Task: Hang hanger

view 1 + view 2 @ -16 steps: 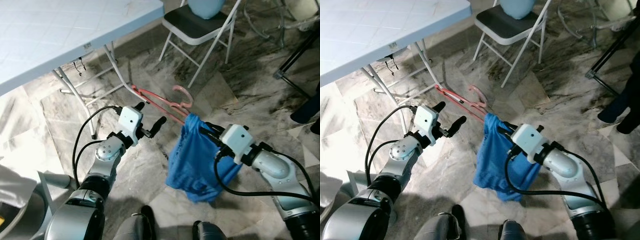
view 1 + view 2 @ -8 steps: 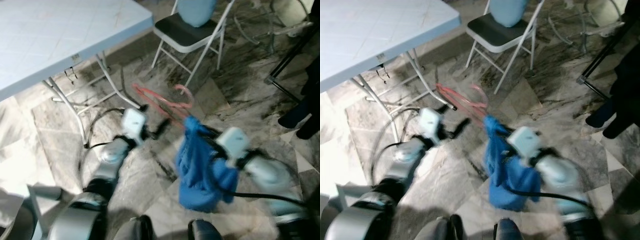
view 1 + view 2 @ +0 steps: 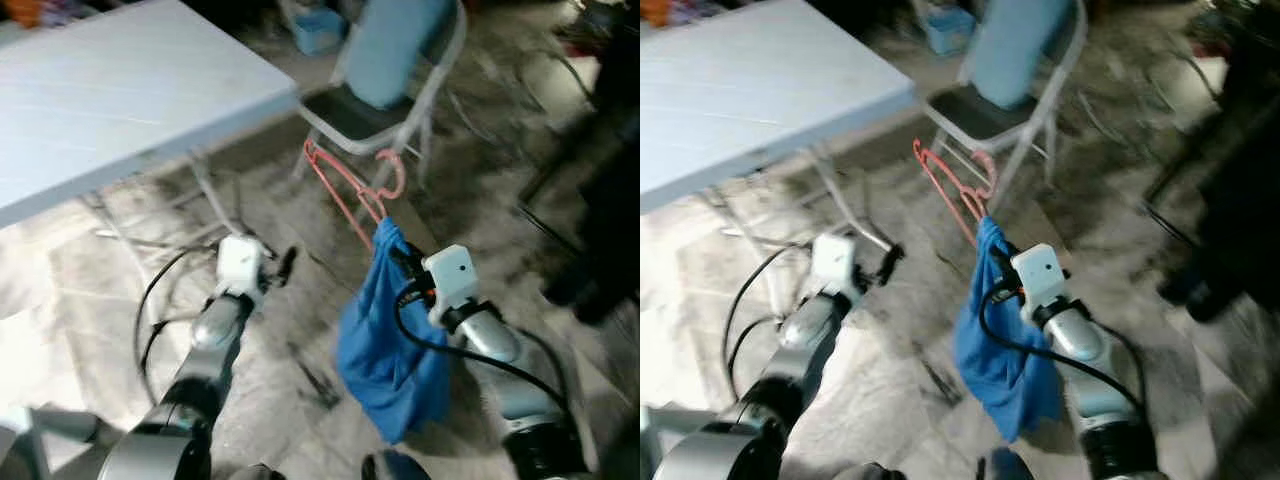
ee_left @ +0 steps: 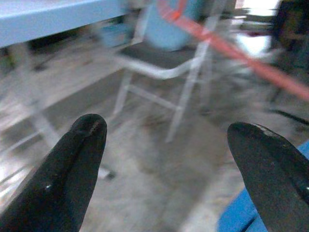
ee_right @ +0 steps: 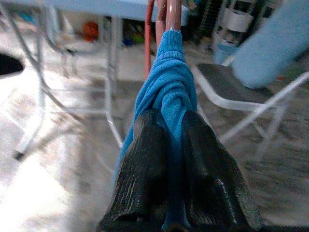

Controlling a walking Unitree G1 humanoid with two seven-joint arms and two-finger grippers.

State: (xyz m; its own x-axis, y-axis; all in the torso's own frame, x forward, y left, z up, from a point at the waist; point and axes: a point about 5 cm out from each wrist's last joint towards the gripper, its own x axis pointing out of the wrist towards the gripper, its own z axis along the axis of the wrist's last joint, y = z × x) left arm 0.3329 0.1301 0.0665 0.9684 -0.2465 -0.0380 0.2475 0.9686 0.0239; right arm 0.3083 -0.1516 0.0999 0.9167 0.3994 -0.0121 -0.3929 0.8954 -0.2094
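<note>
Carry phase: hanger held through cloth, head views blurred.

From left to right I read: the worktop (image 3: 120, 90), then my left pincer (image 4: 164, 145) spread wide and holding nothing, then the red hanger (image 3: 345, 185) with a blue garment (image 3: 385, 340) draped on it, then my right pincer (image 5: 166, 164) pressed together on the bunched cloth at the hanger's bar. The hanger stands ahead of the right arm, its hook near the folding chair (image 3: 385, 90). Risk, in my judgement: the grip bears on fabric, so the hanger may slide or twist; the hook may snag the chair frame; I see no rail to hang it on.
</note>
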